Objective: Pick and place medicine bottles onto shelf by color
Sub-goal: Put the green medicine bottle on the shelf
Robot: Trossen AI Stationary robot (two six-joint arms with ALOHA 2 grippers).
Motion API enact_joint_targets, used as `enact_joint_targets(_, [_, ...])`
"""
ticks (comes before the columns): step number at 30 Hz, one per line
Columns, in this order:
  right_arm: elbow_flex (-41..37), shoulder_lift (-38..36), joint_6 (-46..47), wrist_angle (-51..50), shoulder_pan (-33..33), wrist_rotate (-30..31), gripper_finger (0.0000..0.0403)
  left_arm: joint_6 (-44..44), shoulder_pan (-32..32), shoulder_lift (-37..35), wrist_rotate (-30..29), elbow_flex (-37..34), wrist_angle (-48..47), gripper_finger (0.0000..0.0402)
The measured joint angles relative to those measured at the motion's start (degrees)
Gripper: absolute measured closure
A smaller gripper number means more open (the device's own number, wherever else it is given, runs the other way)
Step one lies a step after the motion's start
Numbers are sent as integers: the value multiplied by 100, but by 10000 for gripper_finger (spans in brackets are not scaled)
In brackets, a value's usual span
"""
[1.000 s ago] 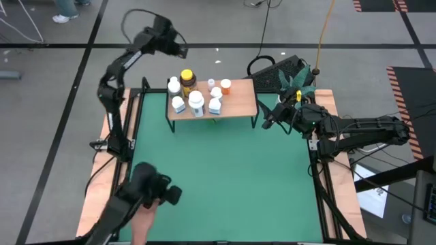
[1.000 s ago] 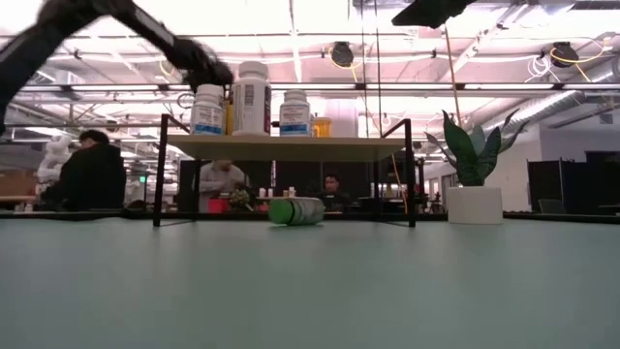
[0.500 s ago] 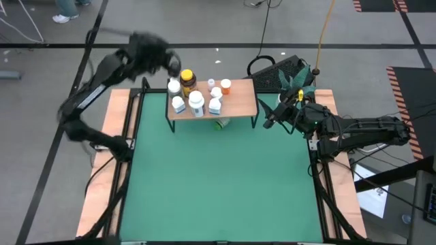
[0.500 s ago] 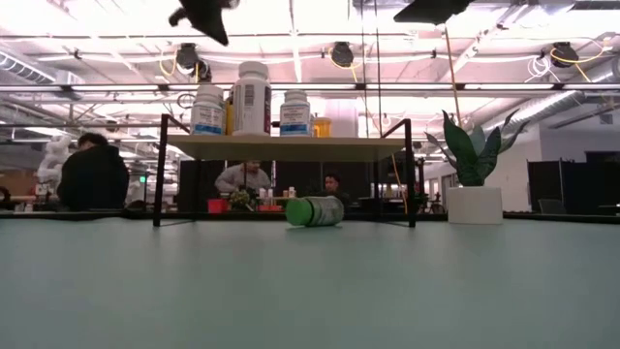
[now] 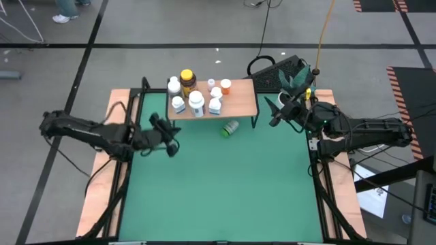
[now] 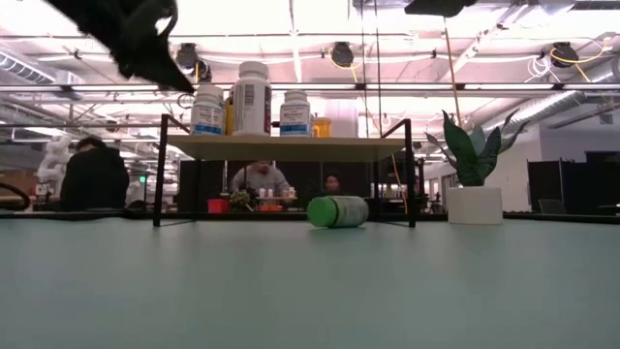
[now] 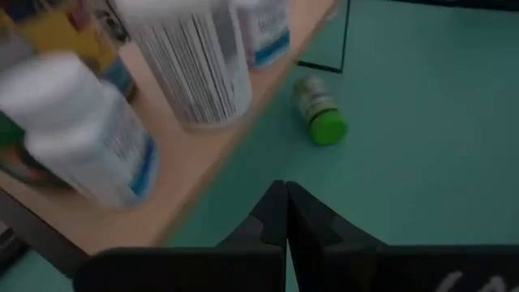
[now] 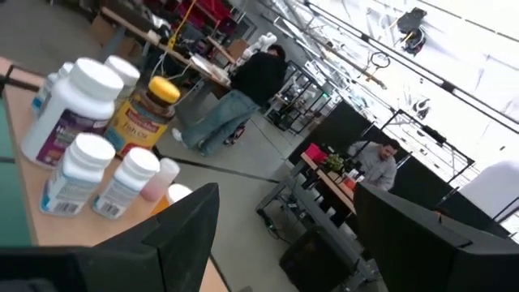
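One green bottle [image 5: 229, 127] on its side | between both jaws, touching neither | left jaws [image 5: 165, 134] together | right jaws [image 5: 276, 113] apart

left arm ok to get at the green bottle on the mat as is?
Probably yes. The green bottle lies on its side clear of the shelf, with open mat between it and the left end effector, fingers shut.

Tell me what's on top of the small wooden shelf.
The light wood-topped shelf carries white pill bottles, an amber yellow-lidded bottle and an orange white-capped bottle. Bottles partly hide each other, so the exact count is unclear.
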Motion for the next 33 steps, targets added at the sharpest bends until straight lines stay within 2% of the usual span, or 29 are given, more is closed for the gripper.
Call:
enact_joint_targets(5, [2, -39, 377, -75, 0, -18, 122, -735, -571, 268, -823, -932, 683, 401])
enact_joint_targets(11, [2, 54, 878, -511, 0, -40, 122, -1632, -294, 571, -1071, -1525, 701, 401])
enact_joint_targets(16, [2, 99, 1006, -646, 2, -41, 122, -1913, 114, 601, -1198, -1912, 800, 400])
enact_joint_targets(24, [2, 95, 1091, -687, 2, -41, 122, -1268, 896, 600, -1025, -2092, 1220, 399])
enact_joint_targets(33, [2, 95, 1398, -1112, 2, -44, 122, -255, 1546, 599, -344, -2092, 2209, 399])
